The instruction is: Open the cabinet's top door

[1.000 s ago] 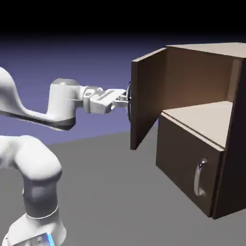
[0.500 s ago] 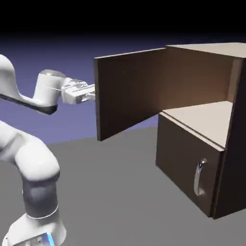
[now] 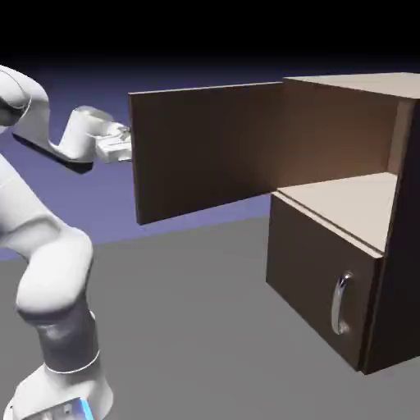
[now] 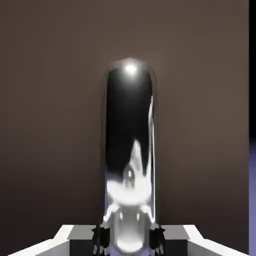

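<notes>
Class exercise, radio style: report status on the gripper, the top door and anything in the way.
Two-finger gripper shut on curved silver bar handle. Dark brown flat top door swung wide open. No obstruction visible.

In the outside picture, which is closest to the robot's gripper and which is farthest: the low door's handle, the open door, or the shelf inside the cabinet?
1. Open door: nearest, right beside the gripper.
2. Shelf: farther off, inside the cabinet.
3. Low door's handle: farthest, down at the lower right.
</notes>
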Action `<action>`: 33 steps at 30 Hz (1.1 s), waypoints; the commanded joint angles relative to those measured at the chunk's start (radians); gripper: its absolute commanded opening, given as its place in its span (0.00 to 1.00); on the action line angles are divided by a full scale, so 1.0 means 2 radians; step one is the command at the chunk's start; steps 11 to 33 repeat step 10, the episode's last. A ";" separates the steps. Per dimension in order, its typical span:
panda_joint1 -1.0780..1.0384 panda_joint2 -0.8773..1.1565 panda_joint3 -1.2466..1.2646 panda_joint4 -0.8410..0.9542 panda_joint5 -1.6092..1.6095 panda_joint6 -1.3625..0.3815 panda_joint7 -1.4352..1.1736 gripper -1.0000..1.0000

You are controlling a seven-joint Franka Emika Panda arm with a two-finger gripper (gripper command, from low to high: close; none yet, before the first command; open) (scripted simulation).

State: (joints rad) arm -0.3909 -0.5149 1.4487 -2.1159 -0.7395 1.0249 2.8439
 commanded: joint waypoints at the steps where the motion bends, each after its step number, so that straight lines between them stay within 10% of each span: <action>1: -0.018 -0.003 0.016 0.010 0.005 -0.005 -0.002 0.00; 10: -0.181 -0.077 0.131 0.128 0.059 -0.052 -0.046 0.00; 33: -0.181 -0.077 0.131 0.128 0.059 -0.052 -0.046 0.00</action>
